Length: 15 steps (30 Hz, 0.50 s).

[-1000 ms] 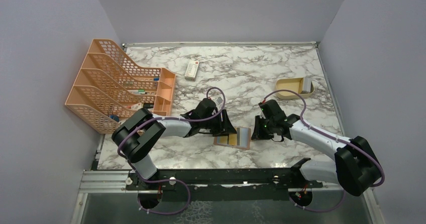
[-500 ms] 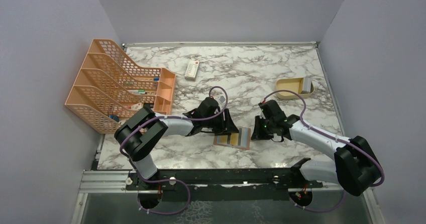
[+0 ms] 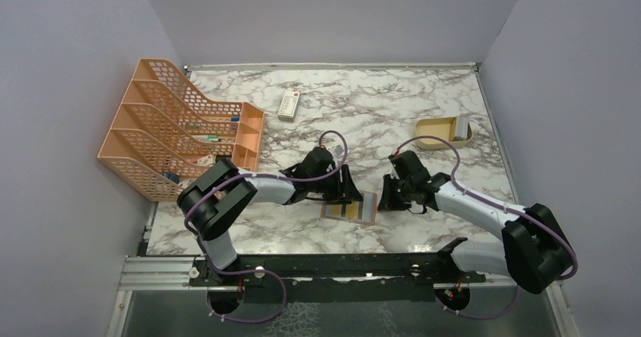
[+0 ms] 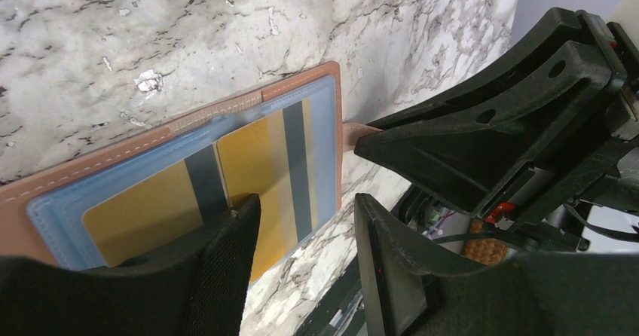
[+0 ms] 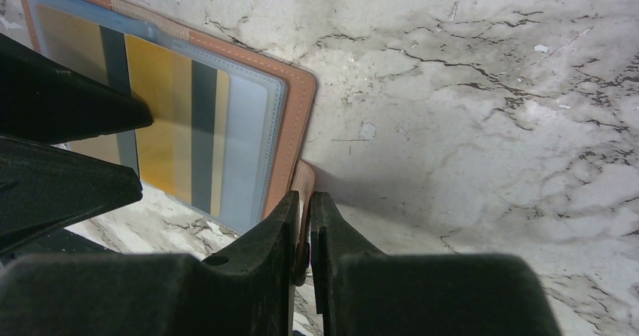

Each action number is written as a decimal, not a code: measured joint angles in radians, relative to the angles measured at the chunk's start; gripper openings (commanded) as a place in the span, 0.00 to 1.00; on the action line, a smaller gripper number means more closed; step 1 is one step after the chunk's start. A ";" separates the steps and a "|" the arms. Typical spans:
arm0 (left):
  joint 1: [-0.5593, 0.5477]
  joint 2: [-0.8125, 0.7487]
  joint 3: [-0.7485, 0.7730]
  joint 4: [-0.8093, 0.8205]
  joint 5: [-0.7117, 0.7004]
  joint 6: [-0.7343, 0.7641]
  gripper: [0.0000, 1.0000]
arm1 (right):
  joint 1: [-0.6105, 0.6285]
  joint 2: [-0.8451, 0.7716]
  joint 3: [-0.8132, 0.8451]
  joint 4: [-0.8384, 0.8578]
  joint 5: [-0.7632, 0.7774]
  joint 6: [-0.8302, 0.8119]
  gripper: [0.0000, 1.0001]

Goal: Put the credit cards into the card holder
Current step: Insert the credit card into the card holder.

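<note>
Brown leather lay nearest the arm bases: the card holder (image 3: 350,210) was spread open flat on the marble table (image 3: 378,103), between the two grippers. Two gold-yellow credit cards (image 4: 249,148) with dark stripes sat inside its clear sleeves. The left gripper (image 4: 305,223) hung over the open holder with its fingers apart, gripping nothing; one fingertip (image 4: 240,212) lay over a gold card, though contact was unclear. On the holder's right edge, the right gripper (image 5: 304,200) had its fingers nearly together, pinching the clasp tab (image 5: 304,176). Farther back stood an orange mesh rack (image 3: 181,125) at the left, a white remote (image 3: 289,104) and a tan dish (image 3: 438,134) at the right.
</note>
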 measured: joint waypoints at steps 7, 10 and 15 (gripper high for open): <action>-0.002 -0.005 0.002 -0.011 -0.002 0.002 0.54 | 0.000 0.000 0.000 0.000 0.000 0.000 0.11; -0.002 -0.027 0.010 -0.055 -0.013 0.019 0.56 | 0.000 0.000 0.000 0.001 0.000 0.000 0.11; -0.002 -0.066 0.024 -0.119 -0.048 0.050 0.57 | 0.000 0.000 -0.002 0.003 0.000 0.000 0.11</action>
